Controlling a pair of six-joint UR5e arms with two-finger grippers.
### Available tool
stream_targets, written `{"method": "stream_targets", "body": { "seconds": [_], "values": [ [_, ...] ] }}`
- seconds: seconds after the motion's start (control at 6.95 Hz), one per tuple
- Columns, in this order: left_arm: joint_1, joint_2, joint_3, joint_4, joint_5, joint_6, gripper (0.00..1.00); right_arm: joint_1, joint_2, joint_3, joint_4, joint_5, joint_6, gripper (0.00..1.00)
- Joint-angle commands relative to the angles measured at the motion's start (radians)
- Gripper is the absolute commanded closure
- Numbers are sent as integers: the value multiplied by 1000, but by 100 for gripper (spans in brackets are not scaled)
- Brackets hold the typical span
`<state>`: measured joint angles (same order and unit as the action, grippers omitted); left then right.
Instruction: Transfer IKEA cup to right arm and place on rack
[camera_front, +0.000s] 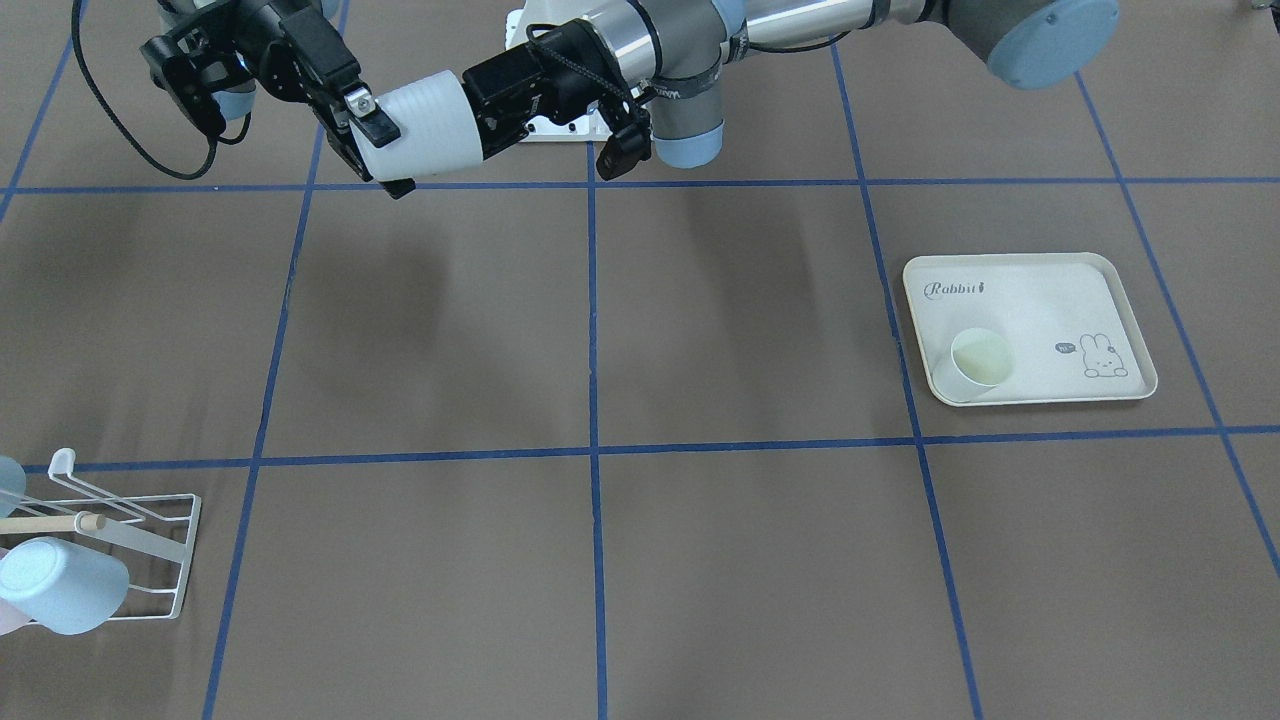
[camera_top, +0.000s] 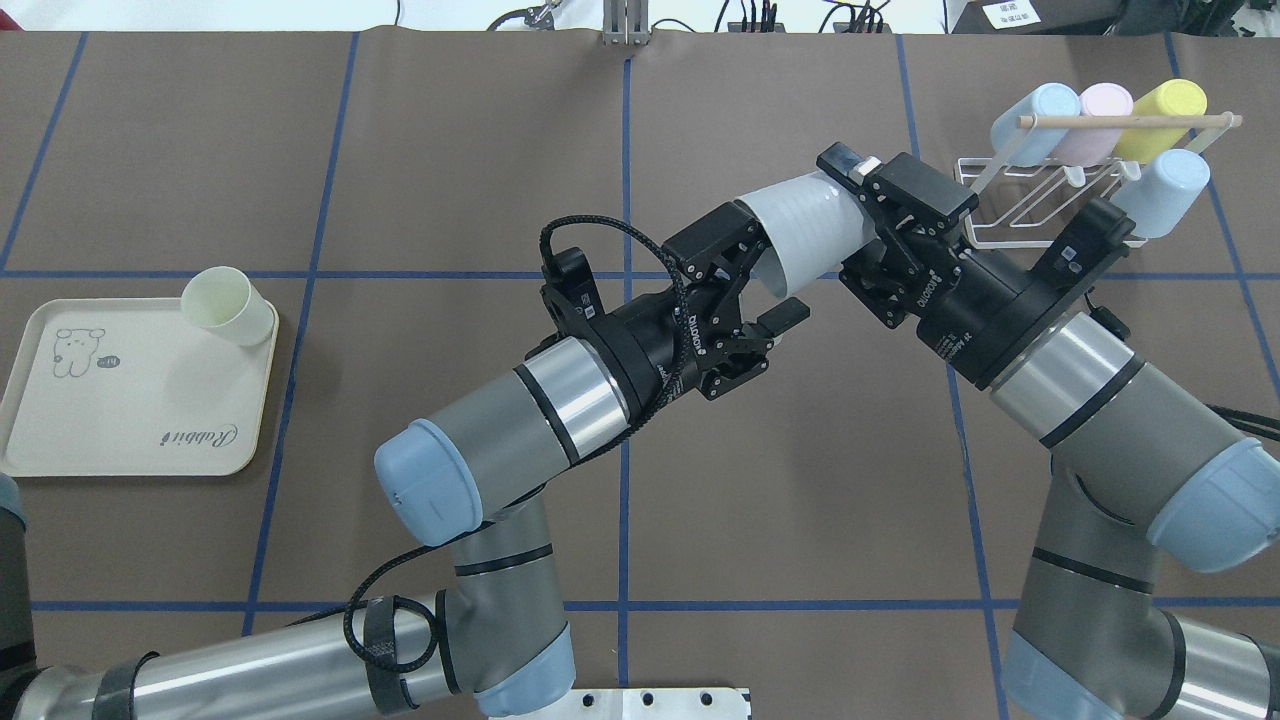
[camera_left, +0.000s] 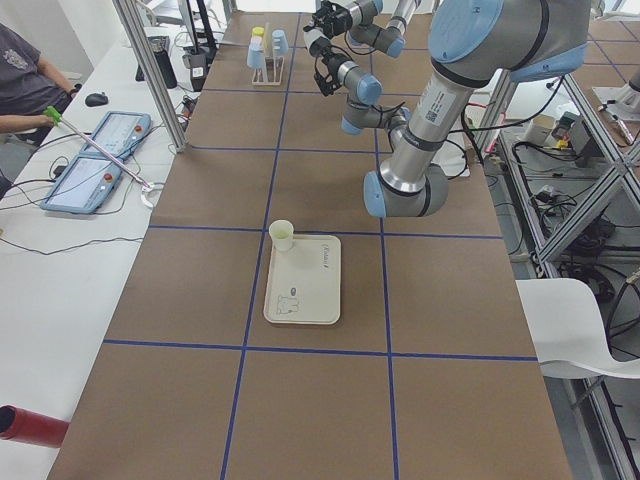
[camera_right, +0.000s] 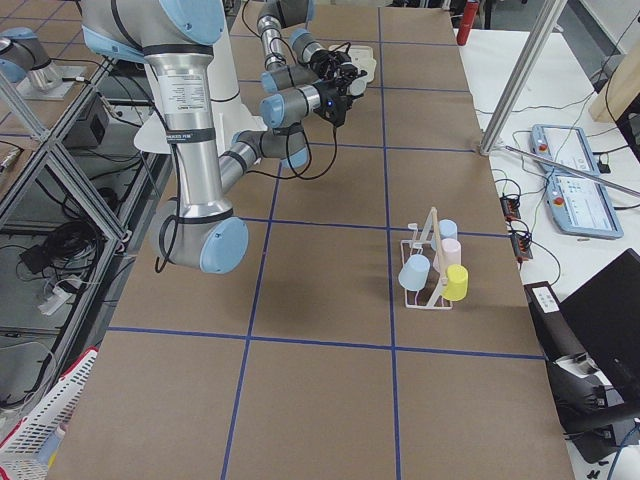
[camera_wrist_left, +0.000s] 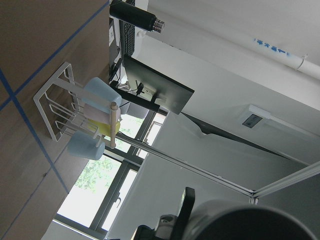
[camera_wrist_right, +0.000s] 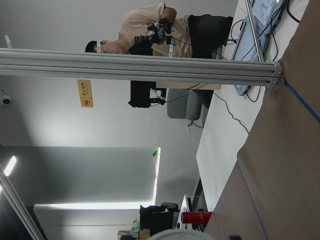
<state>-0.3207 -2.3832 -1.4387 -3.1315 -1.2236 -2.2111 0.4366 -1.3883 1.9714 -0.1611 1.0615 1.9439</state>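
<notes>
Aloft, white cup (camera_top: 808, 232) clamped by one: left gripper (camera_top: 752, 262) opening at its rim, right gripper (camera_top: 868, 212) closed at its base.

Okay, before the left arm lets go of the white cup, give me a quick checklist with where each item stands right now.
1. Right gripper fingers on both sides of the white cup: ok.
2. Right gripper firmly clamped: cannot tell; contact looks made, grip force is not visible.
3. Left gripper holding the cup's other end: no, already opening, so the cup is supported by the right gripper alone.
4. Cup clear of the table: ok, held in mid-air.
5. Free prong on the rack: cannot tell; four cups already hang there.
6. Path to the rack: ok, bare table between.
</notes>
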Motion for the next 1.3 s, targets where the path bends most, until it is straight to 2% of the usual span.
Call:
{"method": "stream_targets", "body": {
  "seconds": [0.0,0.72,1.01,1.15],
  "values": [
    [-6,4,0,-5,-2,4,0,10,-3,1,0,0,1,99],
    [-24,5,-5,-5,-8,2,0,95,-31,-9,-3,3,0,100],
    [-31,7,-5,-4,-8,4,0,177,-32,-66,-5,18,-3,100],
    [-32,7,-5,1,-8,23,0,241,-32,-97,-8,61,-11,100]
  ]
}}
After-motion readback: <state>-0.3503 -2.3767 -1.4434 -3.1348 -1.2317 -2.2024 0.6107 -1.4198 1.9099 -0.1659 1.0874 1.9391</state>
